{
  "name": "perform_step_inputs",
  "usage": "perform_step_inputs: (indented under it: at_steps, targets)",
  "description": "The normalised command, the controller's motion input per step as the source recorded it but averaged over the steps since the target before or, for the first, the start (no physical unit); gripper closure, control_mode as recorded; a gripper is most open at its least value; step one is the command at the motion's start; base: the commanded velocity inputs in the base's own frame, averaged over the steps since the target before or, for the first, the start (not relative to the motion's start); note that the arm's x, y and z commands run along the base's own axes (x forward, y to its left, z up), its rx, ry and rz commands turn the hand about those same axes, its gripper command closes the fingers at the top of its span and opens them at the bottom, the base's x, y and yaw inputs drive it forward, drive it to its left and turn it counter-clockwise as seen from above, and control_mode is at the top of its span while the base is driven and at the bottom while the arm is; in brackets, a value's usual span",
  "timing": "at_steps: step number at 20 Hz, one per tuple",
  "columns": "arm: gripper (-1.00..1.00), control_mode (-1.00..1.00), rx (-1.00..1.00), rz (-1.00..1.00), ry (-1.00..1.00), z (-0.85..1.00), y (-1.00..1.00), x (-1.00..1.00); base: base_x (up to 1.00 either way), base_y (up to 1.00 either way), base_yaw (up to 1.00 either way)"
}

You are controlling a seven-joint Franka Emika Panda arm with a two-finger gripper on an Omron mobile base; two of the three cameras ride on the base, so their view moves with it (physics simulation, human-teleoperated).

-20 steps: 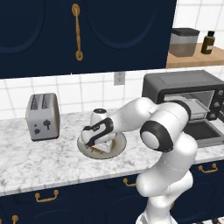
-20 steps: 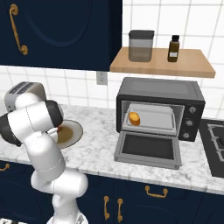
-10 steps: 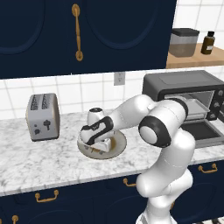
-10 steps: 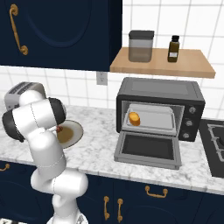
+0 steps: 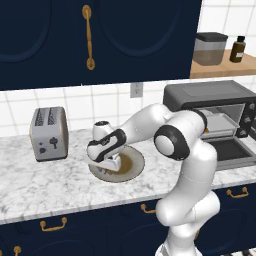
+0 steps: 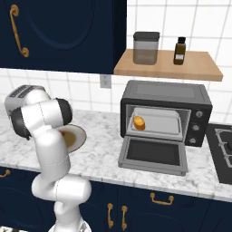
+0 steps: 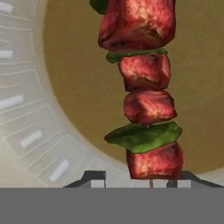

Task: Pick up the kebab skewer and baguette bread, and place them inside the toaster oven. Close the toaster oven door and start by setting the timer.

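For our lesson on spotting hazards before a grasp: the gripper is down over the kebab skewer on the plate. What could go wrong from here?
1. The kebab skewer is thin and lies flat on the plate; the gripper may close on a chunk and slip.
2. The fingertips could press the plate and shove it.
3. The baguette bread already sits in the toaster oven, so the skewer might knock it.

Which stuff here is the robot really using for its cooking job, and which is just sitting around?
For the job:
kebab skewer, on the plate right under the gripper
baguette bread, already inside the toaster oven
toaster oven door, hanging open

Just sitting around:
silver toaster
jar and brown bottle on the shelf
stove
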Motion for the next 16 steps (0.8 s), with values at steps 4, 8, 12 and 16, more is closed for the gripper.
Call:
perform_step_inputs:
  at_steps: [4,8,12,16]
  targets:
    - [1.00,-1.00,0.00,0.00,-0.04,-0.51,0.00,-0.01,0.00,0.00,0.00]
    - [1.00,-1.00,0.00,0.00,-0.04,-0.19,-0.12,-0.18,0.00,0.00,0.00]
    - [1.00,-1.00,0.00,0.00,-0.02,0.02,-0.29,-0.38,0.00,0.00,0.00]
    - [1.00,-1.00,0.03,0.00,0.00,0.44,-0.57,-0.77,0.00,0.00,0.00]
